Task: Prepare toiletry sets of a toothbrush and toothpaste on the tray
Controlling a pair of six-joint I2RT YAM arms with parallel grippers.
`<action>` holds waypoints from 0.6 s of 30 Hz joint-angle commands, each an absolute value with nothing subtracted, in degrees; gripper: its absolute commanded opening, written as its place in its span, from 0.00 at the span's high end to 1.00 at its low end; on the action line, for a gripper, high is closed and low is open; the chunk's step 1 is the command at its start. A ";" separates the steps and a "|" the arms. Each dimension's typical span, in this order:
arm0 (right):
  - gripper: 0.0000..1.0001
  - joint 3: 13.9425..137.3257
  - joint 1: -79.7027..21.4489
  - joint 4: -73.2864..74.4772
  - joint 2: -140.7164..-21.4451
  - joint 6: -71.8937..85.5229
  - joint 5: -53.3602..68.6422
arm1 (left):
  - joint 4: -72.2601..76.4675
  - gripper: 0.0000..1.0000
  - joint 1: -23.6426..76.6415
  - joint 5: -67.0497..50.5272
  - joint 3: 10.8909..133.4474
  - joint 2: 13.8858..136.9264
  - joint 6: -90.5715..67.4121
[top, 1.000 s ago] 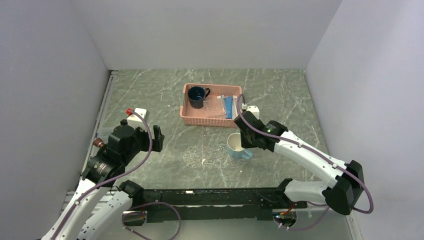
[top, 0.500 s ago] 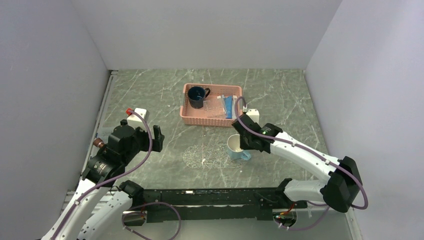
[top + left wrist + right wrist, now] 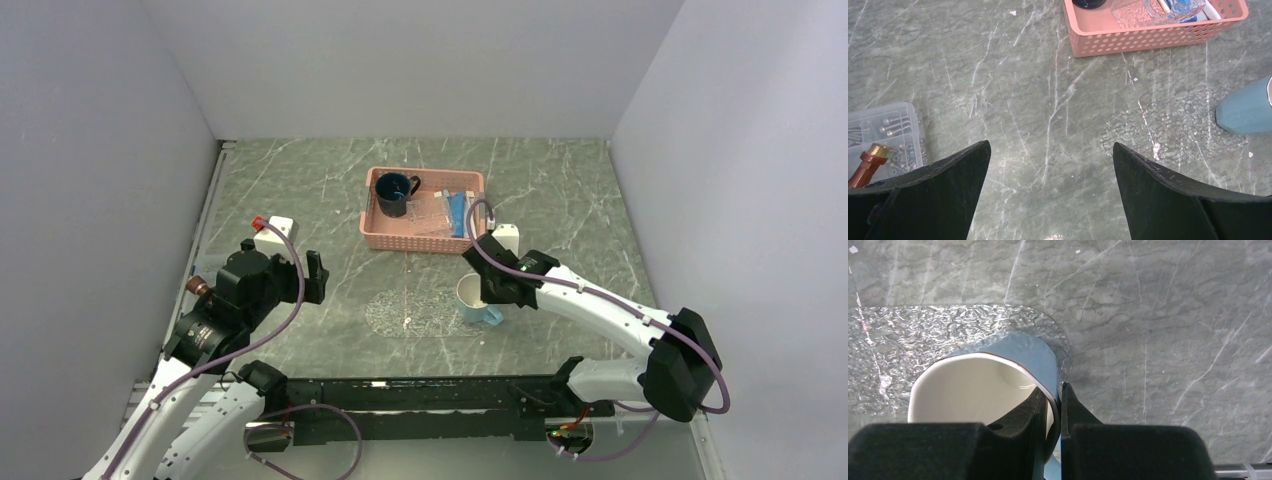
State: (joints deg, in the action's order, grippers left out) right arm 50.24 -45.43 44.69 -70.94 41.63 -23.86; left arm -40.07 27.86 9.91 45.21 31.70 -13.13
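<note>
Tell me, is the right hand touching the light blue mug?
Touching. The right wrist view shows the right hand closed on the light blue mug at its rim, one finger inside the wall and one outside, with no gap.

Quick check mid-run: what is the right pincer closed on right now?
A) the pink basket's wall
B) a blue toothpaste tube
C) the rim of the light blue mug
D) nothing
C: in the right wrist view the right pincer pinches the wall of the light blue mug, with one finger inside the white interior and one outside.
</note>
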 commanded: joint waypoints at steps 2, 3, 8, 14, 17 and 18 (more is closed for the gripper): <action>1.00 49.85 -45.63 41.01 -70.21 43.50 -25.75 | -37.88 0.01 27.89 9.66 45.22 31.44 -12.44; 1.00 49.77 -45.59 41.04 -70.22 43.55 -25.75 | -37.88 0.01 27.88 9.66 45.26 31.45 -12.50; 1.00 49.65 -45.65 41.24 -70.36 43.77 -25.97 | -37.81 0.01 27.89 9.65 45.25 31.45 -12.39; 1.00 50.42 -45.62 42.24 -69.77 43.77 -26.36 | -37.79 0.01 27.90 9.52 45.26 31.51 -12.47; 1.00 50.32 -45.68 42.79 -69.24 43.85 -26.37 | -37.79 0.01 27.95 9.52 45.26 31.51 -12.40; 1.00 50.16 -45.62 42.88 -69.12 43.92 -26.37 | -37.79 0.01 27.93 9.51 45.26 31.48 -12.46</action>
